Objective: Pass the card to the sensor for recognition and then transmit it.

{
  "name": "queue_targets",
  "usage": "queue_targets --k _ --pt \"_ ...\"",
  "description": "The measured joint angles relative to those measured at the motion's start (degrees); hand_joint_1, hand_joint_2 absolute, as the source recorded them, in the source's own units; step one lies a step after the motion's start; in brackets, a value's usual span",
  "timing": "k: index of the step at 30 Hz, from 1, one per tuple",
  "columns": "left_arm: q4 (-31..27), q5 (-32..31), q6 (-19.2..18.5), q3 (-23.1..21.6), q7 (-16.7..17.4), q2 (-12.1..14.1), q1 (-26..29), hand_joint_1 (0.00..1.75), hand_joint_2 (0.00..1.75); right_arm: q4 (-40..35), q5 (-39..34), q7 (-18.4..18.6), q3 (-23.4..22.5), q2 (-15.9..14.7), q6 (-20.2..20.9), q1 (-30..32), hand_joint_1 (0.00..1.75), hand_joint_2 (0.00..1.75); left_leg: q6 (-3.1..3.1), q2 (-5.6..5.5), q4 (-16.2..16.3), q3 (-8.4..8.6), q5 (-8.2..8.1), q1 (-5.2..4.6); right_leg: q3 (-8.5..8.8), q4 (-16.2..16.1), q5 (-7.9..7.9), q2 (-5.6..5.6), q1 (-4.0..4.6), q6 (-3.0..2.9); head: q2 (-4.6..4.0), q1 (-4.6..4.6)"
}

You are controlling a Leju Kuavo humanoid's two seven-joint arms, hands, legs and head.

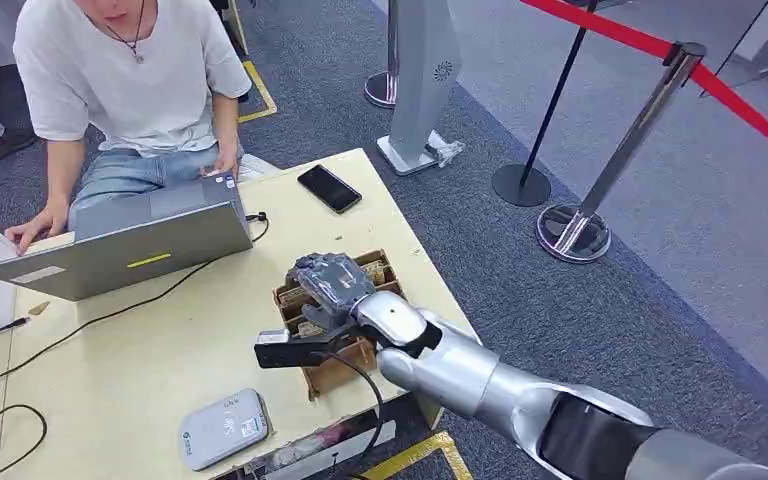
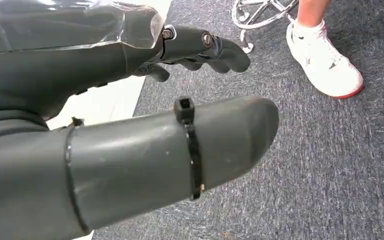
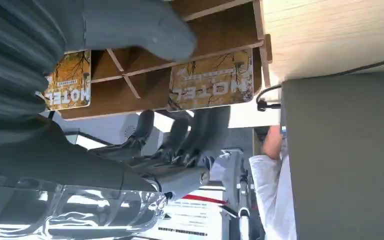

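Head view: card box [image 1: 380,272] near table edge [image 1: 422,248]

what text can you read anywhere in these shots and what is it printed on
"MOTEL" on the card standing in the wooden card box, seen upside down in the right wrist view.
"MOTEL" on a second card in the same box.
Smaller lines on both cards: too small to read.
Logo and print on the grey card reader: too blurred to read.
Yellow sticker on the laptop: no legible text.
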Motion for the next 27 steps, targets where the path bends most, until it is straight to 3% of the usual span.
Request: queue_targets --k 18,27 --pt "0.00 -0.20 -0.06 0.00 -0.57 0.00 0.00 0.00 0.00 0.66 0.55 -0.63 -0.26 0.39 -0.94 -0.67 1.75 1.75 0.00 0.01 0.00 0.02 0.00 0.00 0.00 0.00 0.00 0.00 0.00 0.00 0.00 0.00" --pt "0.00 -0.35 -0.17 0.00 -0.68 0.00 0.00 0.00 0.00 0.33 0.94 -2.43 -0.46 0.39 -4.27 -0.55 1.75 1.75 0.00 0.01 0.00 0.01 0.00 0.00 -0.01 0.00 0.00 0.01 0.00 0.00 0.00 0.00"
